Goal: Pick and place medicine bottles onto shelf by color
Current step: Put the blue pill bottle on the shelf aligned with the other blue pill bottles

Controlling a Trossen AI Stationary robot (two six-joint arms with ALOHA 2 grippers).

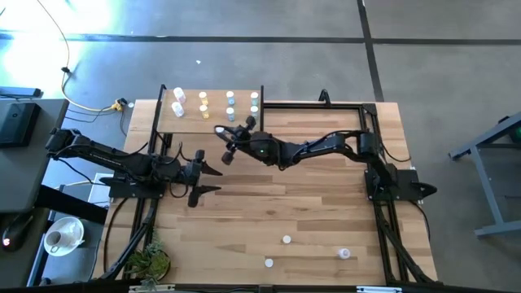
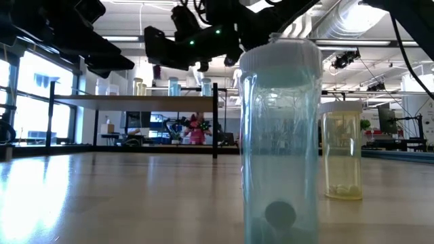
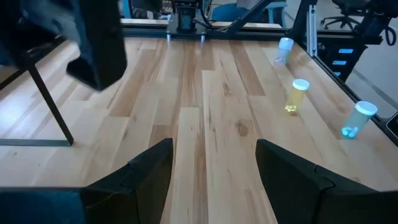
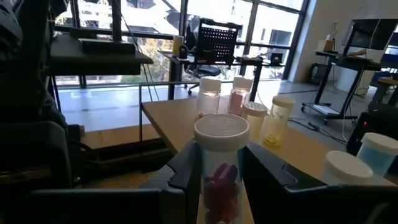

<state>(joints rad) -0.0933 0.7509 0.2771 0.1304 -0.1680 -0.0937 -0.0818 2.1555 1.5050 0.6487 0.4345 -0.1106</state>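
Holding a pink bottle (image 4: 219, 168) between its fingers, my right gripper (image 1: 229, 140) hangs just off the shelf's (image 1: 213, 124) near edge, at the end of the arm stretched across the table (image 1: 309, 216) from the right side. From its wrist camera I see the white ribbed cap and the pink contents clamped between the two dark fingers (image 4: 273, 171), with the shelf board right ahead.

On the shelf itself the bottles stand in short columns: the pink ones (image 1: 179, 104) toward its left end, the yellow ones (image 1: 203, 102) next, then the light blue ones (image 1: 230, 105), and the teal ones (image 1: 255, 102) at the right end. I read the same order from the right wrist camera, pink (image 4: 239, 93) farthest along and a blue one (image 4: 378, 152) closest.

My left gripper (image 1: 210, 172) sits below the shelf and left of the held bottle, over bare wood, jaws spread apart with nothing between them; its fingers (image 3: 146, 174) frame only planks.

Well away from the shelf, near the table's front edge, three bottles wait: a yellow one (image 3: 297, 96), a blue one (image 3: 356, 119) and a pale one (image 3: 283, 50)
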